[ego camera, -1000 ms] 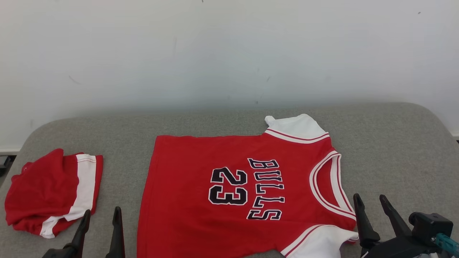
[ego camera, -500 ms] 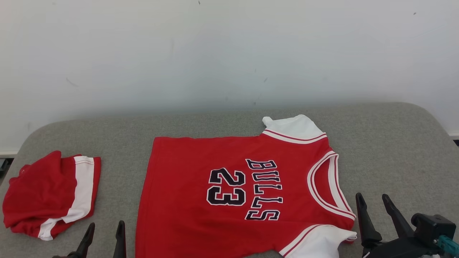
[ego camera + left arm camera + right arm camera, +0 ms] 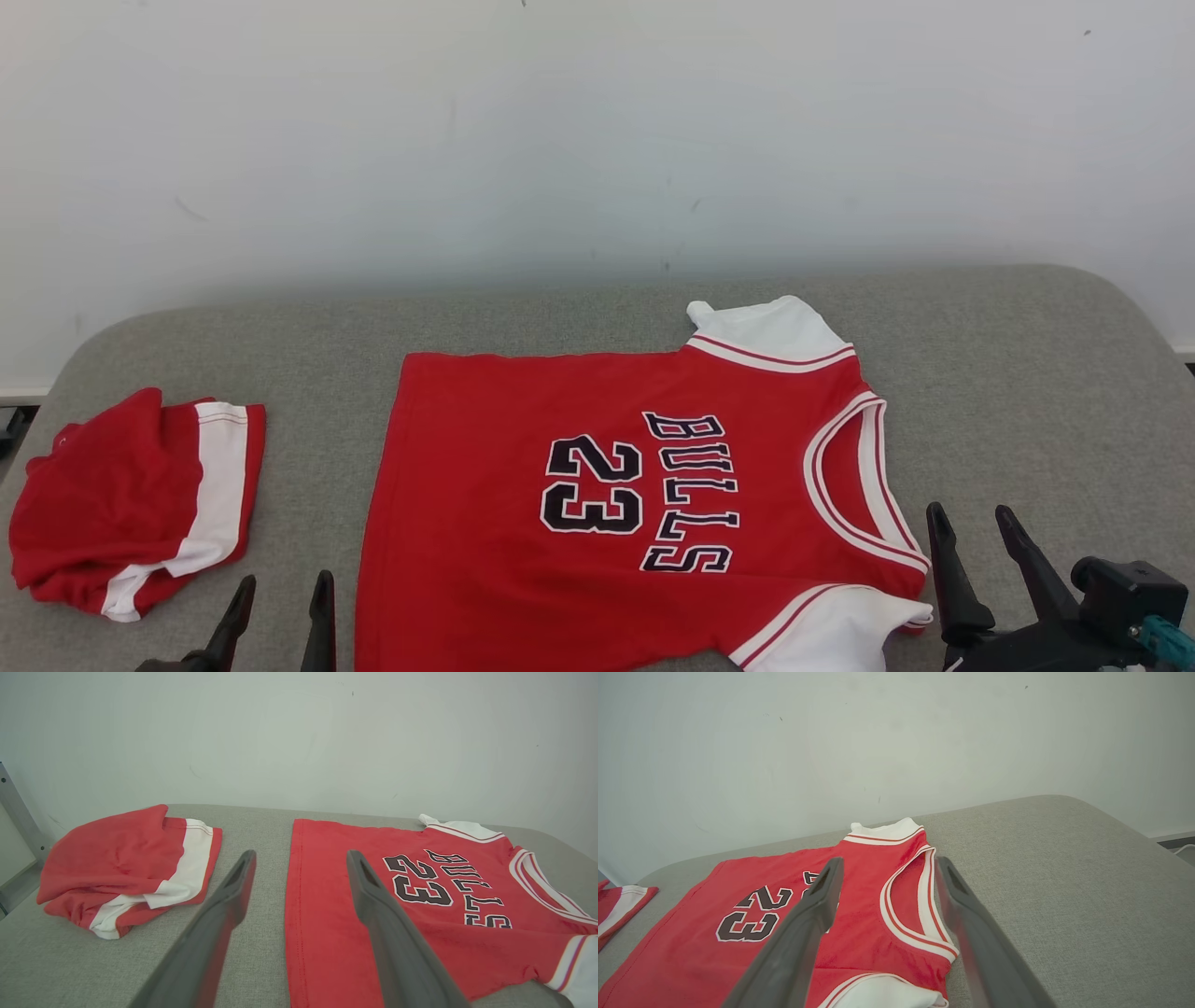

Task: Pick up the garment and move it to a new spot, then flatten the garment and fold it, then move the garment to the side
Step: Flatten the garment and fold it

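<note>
Currently | one jersey (image 3: 485, 523) flat | one bundled garment (image 3: 112, 495) | left tool (image 3: 285, 597), right tool (image 3: 971, 523): both spread

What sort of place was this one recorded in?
Probably a bare test room set up for garment folding: a grey fabric-covered table with rounded corners stands against a plain white wall, carrying a red basketball jersey with black lettering spread flat and a bundled red-and-white garment.

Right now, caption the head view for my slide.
Jersey spread flat on grey table, second red garment bunched at left, both jaws open and empty at near edge.
</note>
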Available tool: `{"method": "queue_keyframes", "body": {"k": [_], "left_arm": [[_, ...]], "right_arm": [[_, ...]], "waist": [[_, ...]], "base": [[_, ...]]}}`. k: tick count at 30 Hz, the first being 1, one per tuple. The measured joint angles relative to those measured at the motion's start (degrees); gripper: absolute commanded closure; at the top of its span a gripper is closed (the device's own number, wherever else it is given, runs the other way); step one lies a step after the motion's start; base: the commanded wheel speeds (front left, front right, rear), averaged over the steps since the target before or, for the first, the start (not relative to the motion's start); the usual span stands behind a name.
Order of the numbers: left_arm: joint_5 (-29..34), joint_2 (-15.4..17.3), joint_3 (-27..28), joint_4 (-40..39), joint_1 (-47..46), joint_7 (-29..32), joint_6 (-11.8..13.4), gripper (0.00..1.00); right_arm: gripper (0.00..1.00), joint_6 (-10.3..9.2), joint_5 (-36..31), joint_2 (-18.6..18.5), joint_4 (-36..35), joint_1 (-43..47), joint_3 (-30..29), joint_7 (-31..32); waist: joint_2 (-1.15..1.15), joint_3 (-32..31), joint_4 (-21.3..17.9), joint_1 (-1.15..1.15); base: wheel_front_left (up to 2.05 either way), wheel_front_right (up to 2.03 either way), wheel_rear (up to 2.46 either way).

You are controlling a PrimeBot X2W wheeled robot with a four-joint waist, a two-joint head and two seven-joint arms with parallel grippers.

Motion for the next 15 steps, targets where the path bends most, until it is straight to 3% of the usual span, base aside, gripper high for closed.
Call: {"method": "queue_keyframes", "body": {"k": [11, 15], "left_arm": [[0.0, 0.0, -0.8, -0.7, 0.1, 1.8, 0.0, 0.0], [-0.1, 0.2, -2.9, 1.8, 0.7, 4.1, -1.7, 0.0]], "right_arm": [[0.0, -0.01, 0.0, 0.0, 0.7, 0.0, 0.2, 0.2], [0.0, -0.11, -0.5, 0.0, 2.2, 1.1, 0.6, 2.0]], "waist": [[0.0, 0.1, 0.1, 0.0], [0.0, 0.2, 0.1, 0.0]], "base": [[0.0, 0.0, 0.0], [0.0, 0.0, 0.0]]}}
